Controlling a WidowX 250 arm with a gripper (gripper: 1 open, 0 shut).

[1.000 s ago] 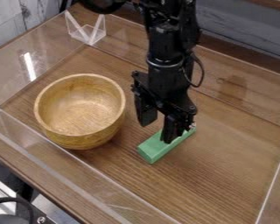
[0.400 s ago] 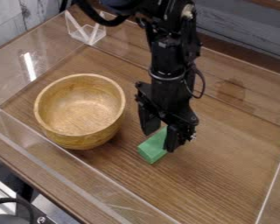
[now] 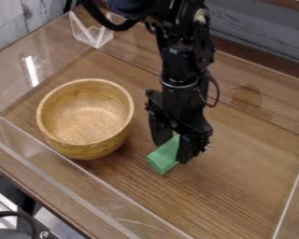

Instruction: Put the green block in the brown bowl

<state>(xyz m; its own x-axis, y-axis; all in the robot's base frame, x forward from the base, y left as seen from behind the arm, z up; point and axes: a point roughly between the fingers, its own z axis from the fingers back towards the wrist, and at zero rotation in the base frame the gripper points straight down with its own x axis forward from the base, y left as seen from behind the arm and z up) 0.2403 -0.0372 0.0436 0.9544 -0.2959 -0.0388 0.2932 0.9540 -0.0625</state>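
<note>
Could easily slip or pivot on the lift: black robot hand (image 3: 178, 147), pointing straight down, straddles about the middle of the small mint-green rectangular block (image 3: 164, 158), but an off-centre hold would let the near end sag or swing. Cannot tell from this view whether the fingers are already clamped on the block or merely standing partly apart around it; contact hidden behind the finger bodies. Closing while a fingertip rests on top of the bar instead of beside it would tip it or skid it across the wood-grain surface (image 3: 239, 187). Pressing lower risks jamming into the surface. Carrying too low toward the round light-brown wooden bowl (image 3: 85, 117) could knock the block against the thick rim and shove the bowl.

Block lying flat on the surface, just right of the bowl and apart from it, near end poking out toward the camera from under the hand. Plain matte green, crisp edges, elongated, much shorter than the bowl's width. Bowl upright and empty, grain showing inside
</note>
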